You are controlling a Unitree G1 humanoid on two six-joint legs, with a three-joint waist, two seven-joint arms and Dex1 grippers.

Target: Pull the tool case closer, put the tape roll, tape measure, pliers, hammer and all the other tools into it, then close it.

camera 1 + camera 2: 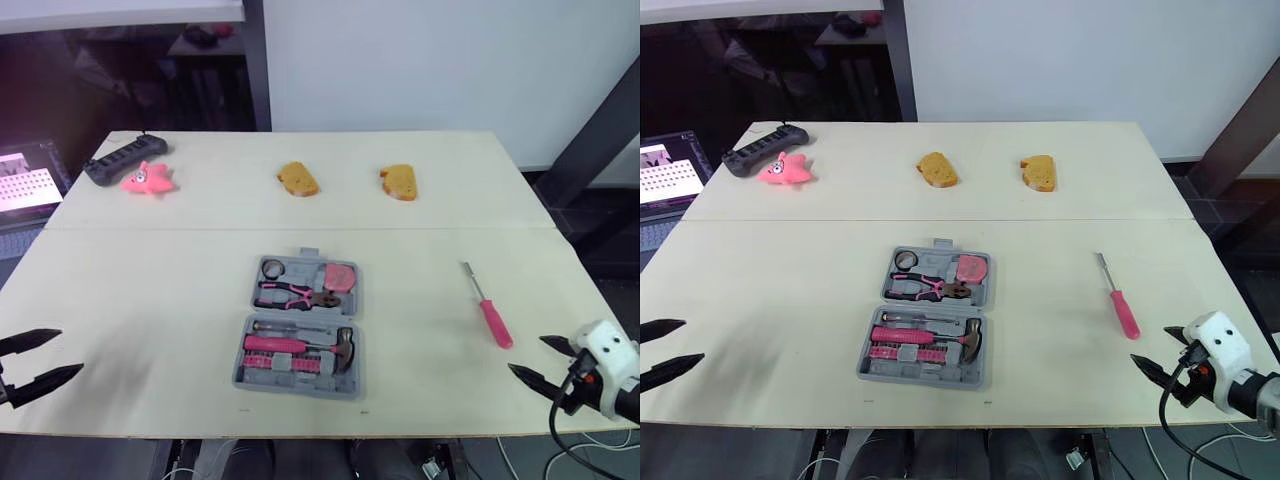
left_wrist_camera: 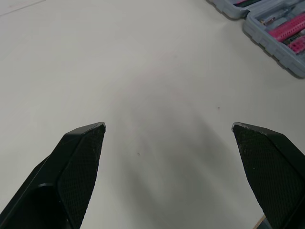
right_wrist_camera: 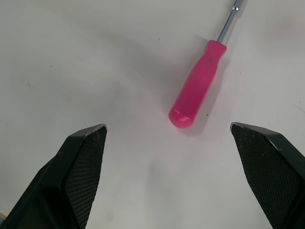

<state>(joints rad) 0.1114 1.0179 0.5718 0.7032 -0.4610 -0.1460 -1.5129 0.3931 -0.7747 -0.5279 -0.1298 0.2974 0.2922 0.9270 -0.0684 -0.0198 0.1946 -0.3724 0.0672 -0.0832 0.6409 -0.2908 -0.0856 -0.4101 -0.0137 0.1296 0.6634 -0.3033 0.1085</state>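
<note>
A grey tool case [image 1: 303, 325] lies open in the middle of the table. Inside it are a tape roll [image 1: 273, 268], a pink tape measure [image 1: 339, 275], pliers [image 1: 297, 294], a hammer [image 1: 340, 347] and a pink bit set [image 1: 272, 352]. A pink-handled screwdriver [image 1: 488, 307] lies on the table right of the case, also seen in the right wrist view [image 3: 200, 86]. My right gripper [image 1: 540, 359] is open near the front right edge, just short of the screwdriver's handle. My left gripper [image 1: 42, 359] is open at the front left, with bare table between its fingers.
At the back of the table lie two pieces of bread [image 1: 298, 179] [image 1: 398, 182], a pink toy [image 1: 148, 179] and a black power strip [image 1: 122, 158]. A table seam [image 1: 300, 229] runs across behind the case. A dark post [image 1: 255, 60] stands behind the table.
</note>
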